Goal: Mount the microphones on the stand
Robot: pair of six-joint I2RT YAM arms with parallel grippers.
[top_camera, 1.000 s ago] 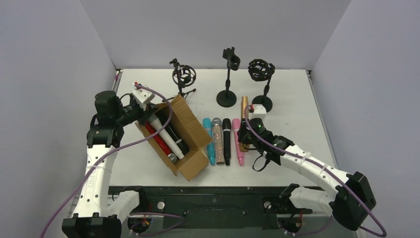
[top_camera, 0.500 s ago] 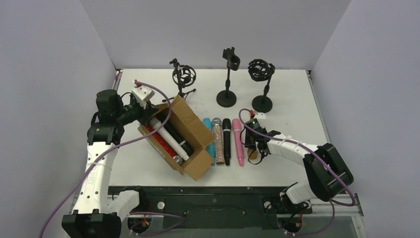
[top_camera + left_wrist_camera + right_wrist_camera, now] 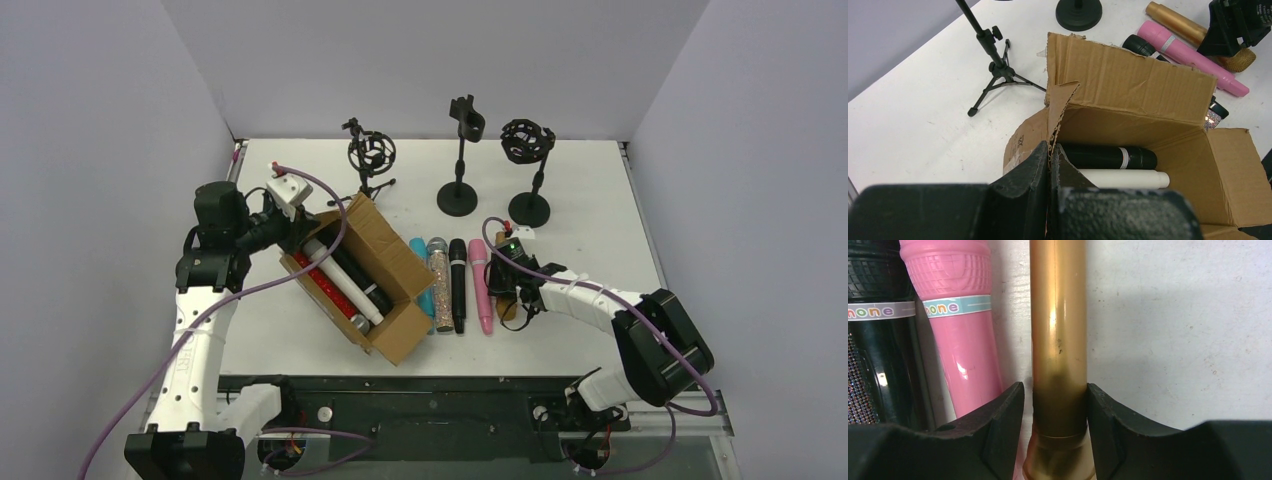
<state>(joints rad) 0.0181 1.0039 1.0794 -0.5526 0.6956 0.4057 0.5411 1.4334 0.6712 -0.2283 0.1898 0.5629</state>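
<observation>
My right jaws straddle the golden microphone (image 3: 1058,340), one on each side of its barrel near the head end. I cannot tell whether they press it or merely flank it. The microphone lies flat on the worktop (image 3: 590,200) at the right end of the row, just beside the pink microphone (image 3: 968,340).

To do this step well, I judge I should open my jaws, let go of the barrel and lift straight up before swinging, so the pink one is not dragged along.

My left jaws are clenched on a flap of the cardboard box (image 3: 1128,85), which holds a black microphone (image 3: 1108,156) and a white microphone (image 3: 1123,178).

Open room lies to the right of the row. The stands (image 3: 461,160) wait at the back. The nearest stand base (image 3: 529,209) sits close ahead, so I should gain height before travelling.
</observation>
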